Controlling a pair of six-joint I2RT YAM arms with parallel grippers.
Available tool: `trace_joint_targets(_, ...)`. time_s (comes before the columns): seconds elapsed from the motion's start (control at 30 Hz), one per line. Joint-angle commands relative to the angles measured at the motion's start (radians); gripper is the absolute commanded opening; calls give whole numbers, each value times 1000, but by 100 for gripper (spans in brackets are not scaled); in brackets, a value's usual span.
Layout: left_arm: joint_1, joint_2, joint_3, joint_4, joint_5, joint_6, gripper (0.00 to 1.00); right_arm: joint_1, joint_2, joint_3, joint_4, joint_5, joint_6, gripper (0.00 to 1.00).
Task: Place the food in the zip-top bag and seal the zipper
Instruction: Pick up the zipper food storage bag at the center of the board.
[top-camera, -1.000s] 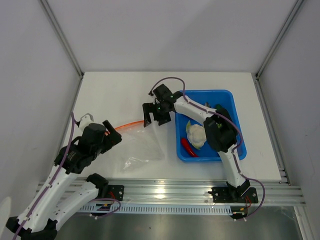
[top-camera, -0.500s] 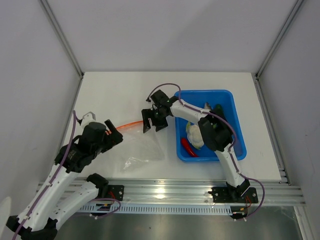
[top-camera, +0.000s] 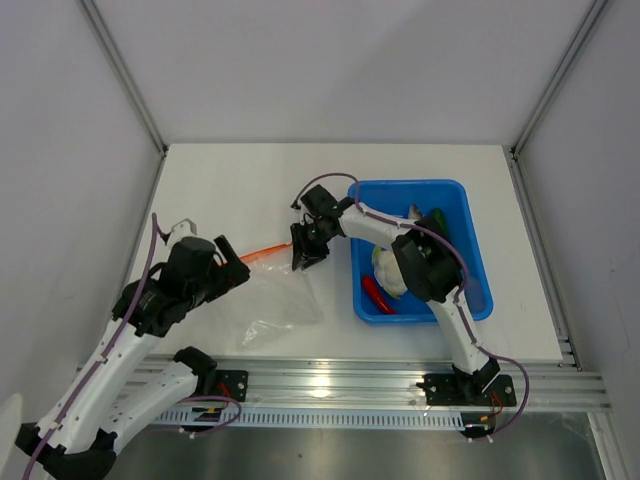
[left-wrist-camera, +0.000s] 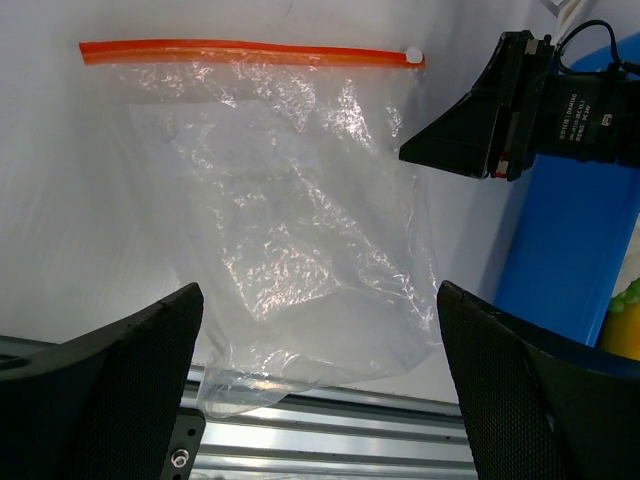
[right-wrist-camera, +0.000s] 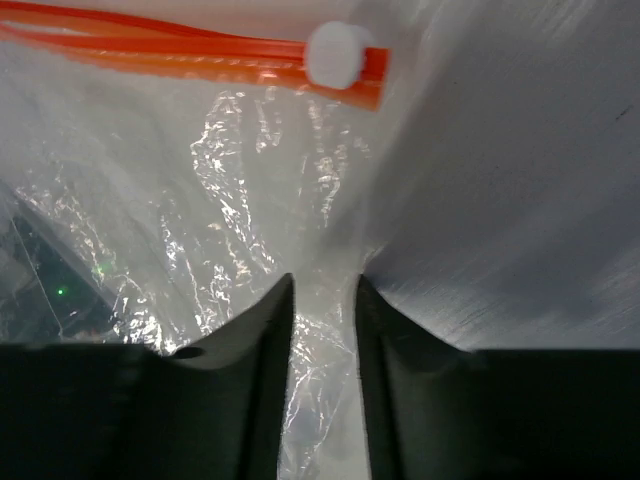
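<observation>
The right gripper (right-wrist-camera: 323, 285) has narrowed sharply in the past second. Its fingers now stand close together with only a thin gap, and crinkled film from the bag (right-wrist-camera: 200, 200) lies in that gap. Whether the film is actually pinched I cannot tell. In the same second the right gripper (top-camera: 303, 250) dropped down from above the bag's upper right corner onto its side edge. It now sits just below the white slider (right-wrist-camera: 333, 52) at the end of the orange zipper (right-wrist-camera: 150, 40). This looks like the start of a hold on the mouth corner, so the bag can be lifted or spread open for loading.

The left gripper (top-camera: 232, 264) is wide open and holds nothing. It hangs over the bag's left side and has shifted only slightly.

The bag (left-wrist-camera: 300, 200) lies flat, empty and closed, with its zipper (left-wrist-camera: 240, 50) along the far edge. None of the food is in it yet. The cauliflower (top-camera: 390, 270), the red chili (top-camera: 378, 293) and a dark green cucumber (top-camera: 440, 215) are in the blue tray (top-camera: 455, 190), just right of the bag.

The worktop (top-camera: 230, 190) is plain white, with a metal rail (top-camera: 330, 385) along the near edge. White panels on metal posts enclose it.
</observation>
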Motion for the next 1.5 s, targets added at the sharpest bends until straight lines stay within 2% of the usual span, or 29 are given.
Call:
trace_joint_targets(0.0, 8, 39, 67, -13, 27, 19, 99, -9, 6, -10, 40, -25, 5, 28)
trace_joint_targets(0.17, 11, 88, 123, -22, 53, 19, 100, -40, -39, -42, 73, -43, 5, 0)
trace_joint_targets(0.47, 22, 191, 206, -39, 138, -21, 100, -69, -178, -62, 47, -40, -4, 0)
trace_joint_targets(0.57, 24, 219, 216, -47, 171, -52, 100, -81, -241, -114, 50, -19, -22, 0)
trace_joint_targets(0.7, 39, 287, 241, -80, 260, -138, 100, -86, -380, -195, 44, 36, -80, 0)
trace_joint_targets(0.77, 60, 314, 252, -102, 355, -191, 99, -86, -427, -240, 40, 78, -106, 0)
trace_joint_targets(0.93, 94, 397, 271, -152, 532, -287, 90, -89, -566, -315, 51, 144, -179, 0)
trace_joint_targets(1.33, 108, 490, 483, -284, 560, -467, 91, -69, -738, -447, 122, 190, -258, 0)
trace_joint_targets(1.47, 114, 522, 488, -300, 598, -523, 91, -51, -816, -510, 169, 188, -281, 0)
